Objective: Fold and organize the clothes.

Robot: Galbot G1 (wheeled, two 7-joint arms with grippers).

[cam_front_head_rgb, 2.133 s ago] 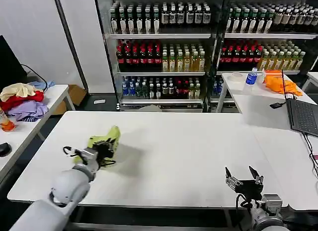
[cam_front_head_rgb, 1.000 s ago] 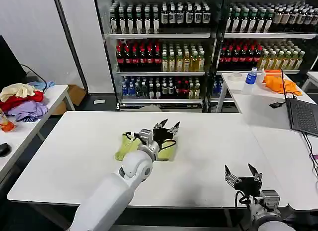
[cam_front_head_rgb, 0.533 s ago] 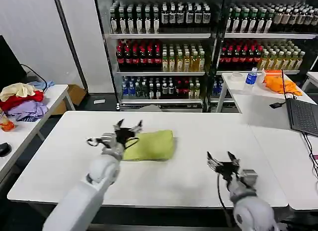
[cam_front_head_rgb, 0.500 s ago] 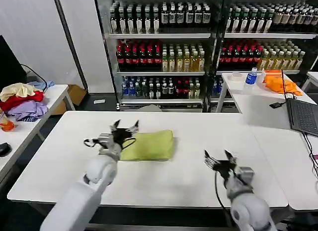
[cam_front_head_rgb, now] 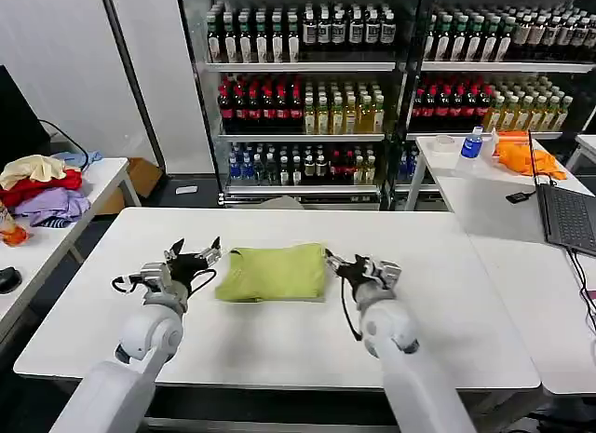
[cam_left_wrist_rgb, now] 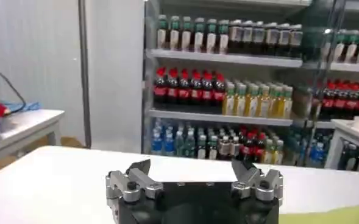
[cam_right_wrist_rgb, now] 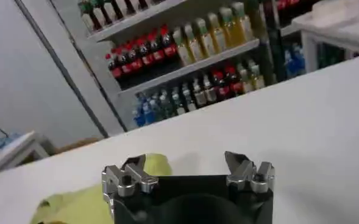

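Note:
One of the clothes, a lime T-shirt (cam_front_head_rgb: 275, 272), lies folded into a flat rectangle in the middle of the white table (cam_front_head_rgb: 279, 345). My left gripper (cam_front_head_rgb: 196, 250) hovers just off its left edge, open and holding nothing. My right gripper (cam_front_head_rgb: 343, 263) is close to its right edge, also open and holding nothing. In the left wrist view the open left gripper (cam_left_wrist_rgb: 192, 167) faces the table, with a strip of the lime shirt (cam_left_wrist_rgb: 344, 214) at the corner. In the right wrist view the open right gripper (cam_right_wrist_rgb: 184, 161) has the shirt (cam_right_wrist_rgb: 69, 204) beside one finger.
A side table on the left holds a pile of coloured clothes (cam_front_head_rgb: 37, 186). The table on the right carries a laptop (cam_front_head_rgb: 568, 219), an orange cloth (cam_front_head_rgb: 526, 155) and a bottle (cam_front_head_rgb: 472, 144). Drink shelves (cam_front_head_rgb: 307, 107) stand behind the table.
The left gripper carried the shirt from the table's left to the middle, let it go and drew back to its left. The right gripper moved up from the front edge to the shirt's right side.

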